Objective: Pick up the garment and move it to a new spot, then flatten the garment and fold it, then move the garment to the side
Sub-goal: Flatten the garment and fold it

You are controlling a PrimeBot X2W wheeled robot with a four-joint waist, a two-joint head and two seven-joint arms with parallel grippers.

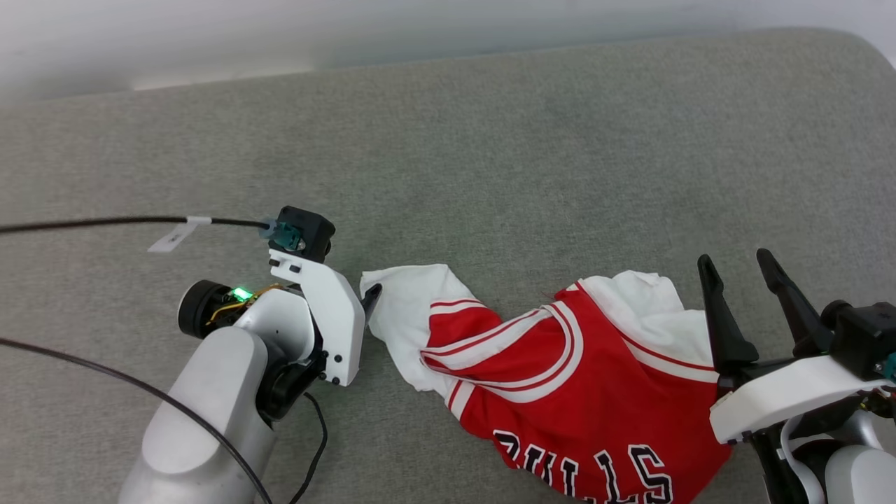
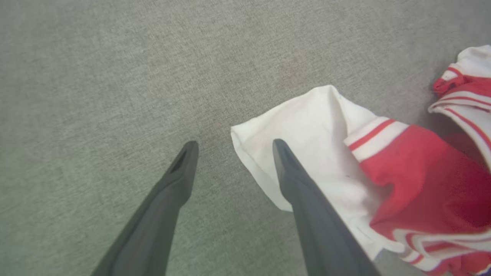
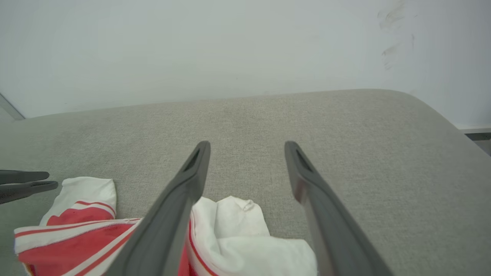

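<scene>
Two sets of fingers, both spread wide and both empty. At 9 o'clock of the head view my left fingers [image 2: 283, 163] reach sideways toward 3 o'clock, low over the grey padded surface [image 1: 490, 140]. Through the wrist camera one finger crosses the edge of a white corner while the other hangs over bare upholstery, so they straddle that edge—ready, I judge, to close on it. Whether they touch the fabric I cannot tell. The garment [image 1: 574, 378] lies crumpled from the centre out to 4 o'clock, between my two arms: white corner at its 9 o'clock end, striped trim looping across the red, black lettering at 6 o'clock. Thin cloth like this sags and bunches, probably why one arm stands at each end. At 3 o'clock my right fingers [image 1: 717, 315] point toward 12 o'clock over the white fold at that end, apart with nothing between them—placed to take it so the cloth can be lifted and pulled flat.
</scene>
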